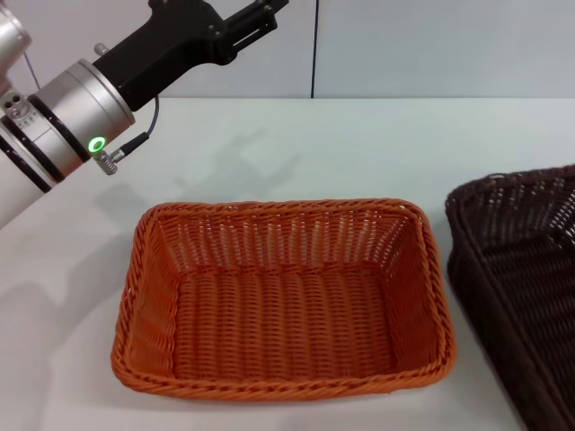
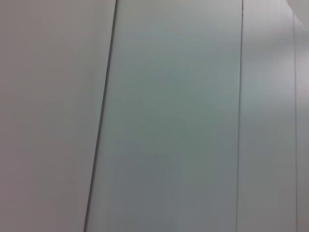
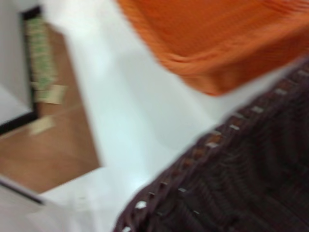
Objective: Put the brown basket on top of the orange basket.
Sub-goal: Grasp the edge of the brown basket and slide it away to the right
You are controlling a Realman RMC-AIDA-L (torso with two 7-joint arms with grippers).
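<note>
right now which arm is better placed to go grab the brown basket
Right. The brown basket sits on the robot's right, beside the orange basket, and the right wrist view looks closely onto its rim. The left hand is raised far back on the left.

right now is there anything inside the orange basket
Nothing shows inside the orange basket: its woven floor and inner walls are bare in the head view. The brown basket sits apart on the white table. What lies under the orange basket is hidden.
</note>
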